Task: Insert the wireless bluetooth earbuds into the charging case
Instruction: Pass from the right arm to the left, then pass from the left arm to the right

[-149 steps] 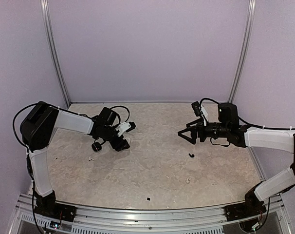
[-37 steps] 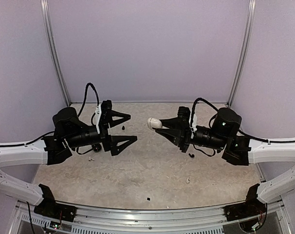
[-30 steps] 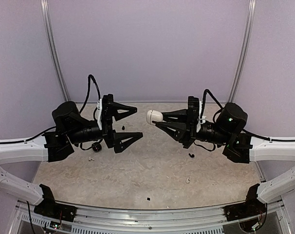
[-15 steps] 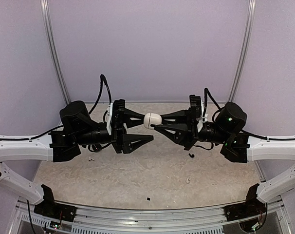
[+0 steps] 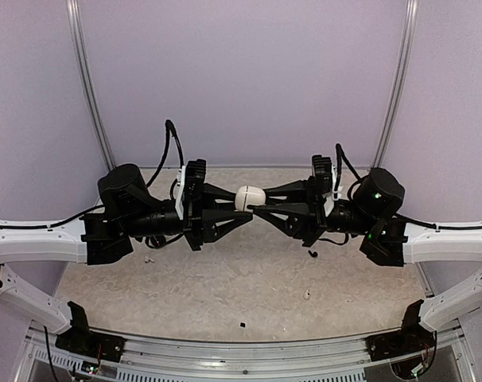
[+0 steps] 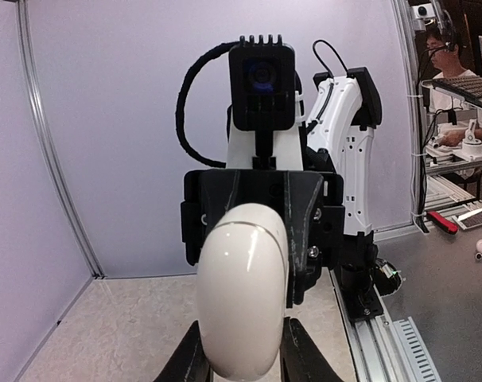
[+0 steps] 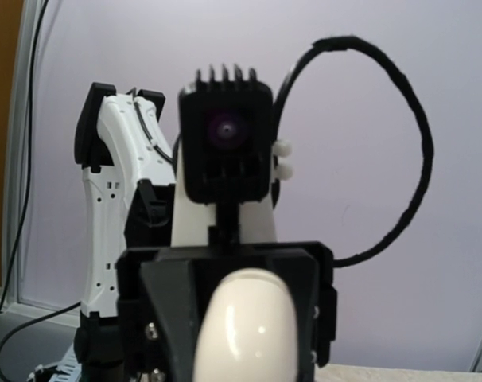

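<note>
Now that the left claw (image 5: 241,205) has closed onto the charging case (image 5: 250,196) that the right claw (image 5: 258,200) clamps aloft, opening it looks possible.

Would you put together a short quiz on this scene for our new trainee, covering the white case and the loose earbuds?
1. True or false: the white case rests on the table.
2. How many grippers grip the case? A none; B one; C two.
3. Where does the small black earbud lie?
Key: 1 false, it is held up in the air. 2 C, the left gripper and the right gripper close on it from opposite sides. 3 on the table, on the right side.
</note>
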